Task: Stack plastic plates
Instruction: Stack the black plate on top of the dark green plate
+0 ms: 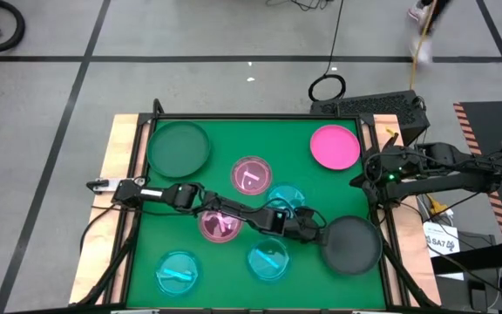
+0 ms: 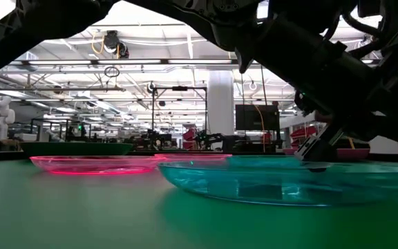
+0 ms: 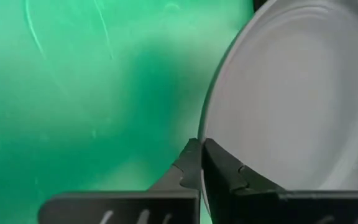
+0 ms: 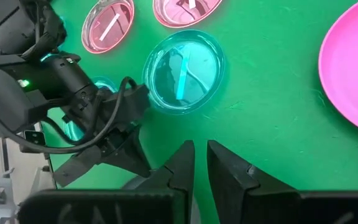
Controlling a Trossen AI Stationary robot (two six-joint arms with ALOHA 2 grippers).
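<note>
Left gripper (image 1: 319, 233) low over the near right part of the counter (image 1: 234, 139), jaws clamped together on the rim of a dark plate (image 1: 353, 245); in the left wrist view, the two dark fingers (image 3: 191, 165) pinching the edge of that plate (image 3: 297, 99), its inside pale grey against the green surface. Left arm stretched across the counter from the left edge, passing over a translucent pink plate (image 1: 220, 223).

Right gripper (image 1: 366, 177) hovering at the right edge of the counter, near the opaque magenta plate (image 1: 335, 146), jaws close together with only a thin gap, holding nothing; fingers (image 4: 185, 163) over bare green in the right wrist view.

Outward from the held plate: one cyan plate (image 1: 268, 260) just beside the left gripper toward the near edge, another cyan plate (image 1: 287, 198) just behind the arm, a third cyan plate (image 1: 179, 270) near the front left corner. Second pink plate (image 1: 251, 174) at the middle, second dark plate (image 1: 179, 147) at the far left corner. All plates lying separately, none stacked.
</note>
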